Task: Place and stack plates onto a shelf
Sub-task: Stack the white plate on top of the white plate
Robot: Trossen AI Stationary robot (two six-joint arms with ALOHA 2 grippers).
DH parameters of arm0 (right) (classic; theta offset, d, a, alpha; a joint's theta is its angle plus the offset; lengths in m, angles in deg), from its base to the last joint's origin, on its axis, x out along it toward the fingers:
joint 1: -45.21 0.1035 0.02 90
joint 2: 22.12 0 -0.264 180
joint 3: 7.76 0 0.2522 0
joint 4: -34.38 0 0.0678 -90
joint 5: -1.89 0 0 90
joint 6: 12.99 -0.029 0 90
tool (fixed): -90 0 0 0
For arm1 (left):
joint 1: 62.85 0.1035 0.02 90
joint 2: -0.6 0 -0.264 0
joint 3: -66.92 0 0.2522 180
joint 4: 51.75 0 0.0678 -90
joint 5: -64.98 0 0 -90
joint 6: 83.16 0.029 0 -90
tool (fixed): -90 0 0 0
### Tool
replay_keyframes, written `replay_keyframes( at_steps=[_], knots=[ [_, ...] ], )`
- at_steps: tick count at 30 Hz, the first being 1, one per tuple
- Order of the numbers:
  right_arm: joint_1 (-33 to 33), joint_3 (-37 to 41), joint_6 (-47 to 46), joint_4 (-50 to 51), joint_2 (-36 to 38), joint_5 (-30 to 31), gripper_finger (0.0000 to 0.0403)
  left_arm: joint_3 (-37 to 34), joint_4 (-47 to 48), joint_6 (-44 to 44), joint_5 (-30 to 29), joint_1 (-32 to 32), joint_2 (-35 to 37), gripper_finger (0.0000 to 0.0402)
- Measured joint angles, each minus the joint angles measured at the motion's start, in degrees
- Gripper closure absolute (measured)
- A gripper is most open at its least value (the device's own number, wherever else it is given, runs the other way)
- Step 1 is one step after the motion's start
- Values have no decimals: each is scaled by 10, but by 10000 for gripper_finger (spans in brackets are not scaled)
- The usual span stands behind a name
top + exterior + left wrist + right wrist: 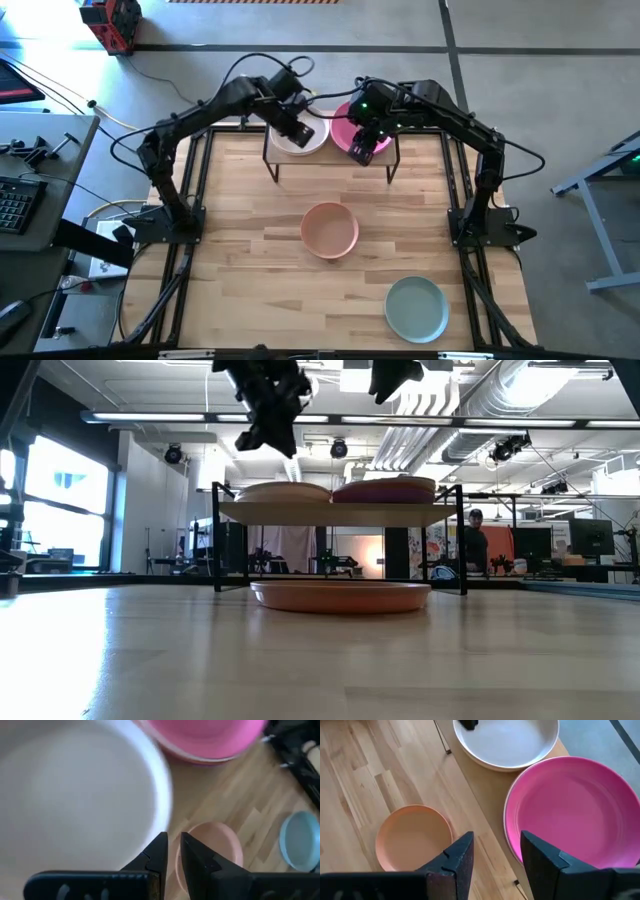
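From above, you see the shelf carrying a white stack and a magenta stack; a terracotta plate and a teal plate sit on the tabletop before it, unshelved. Level view: workshop room behind the shelf. Wrist views: left gripper nearly closed, empty; right gripper open, empty.

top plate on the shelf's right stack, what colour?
Magenta plate; right wrist view shows it best.

Red device, keyboard, distant person.
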Motion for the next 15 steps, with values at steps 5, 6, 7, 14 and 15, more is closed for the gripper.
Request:
replay_keyframes(
  at_steps=[5, 6, 7, 14, 15],
  knots=[
    [0, 0, 0, 0, 0, 0, 265, 0, -6, 24, -7, -19, 0, 362],
    [0, 0, 0, 0, 0, 0, 265, 0, -7, 25, -18, -24, -3, 363],
    [0, 0, -2, 0, 0, 0, 265, 0, -8, 25, -31, -27, -7, 363],
    [0, 0, -13, 0, 0, 0, 265, -5, -14, 22, -52, -31, -34, 363],
    [0, 0, -14, 0, 0, 0, 265, -5, -17, 21, -51, -31, -37, 363]
  ],
)
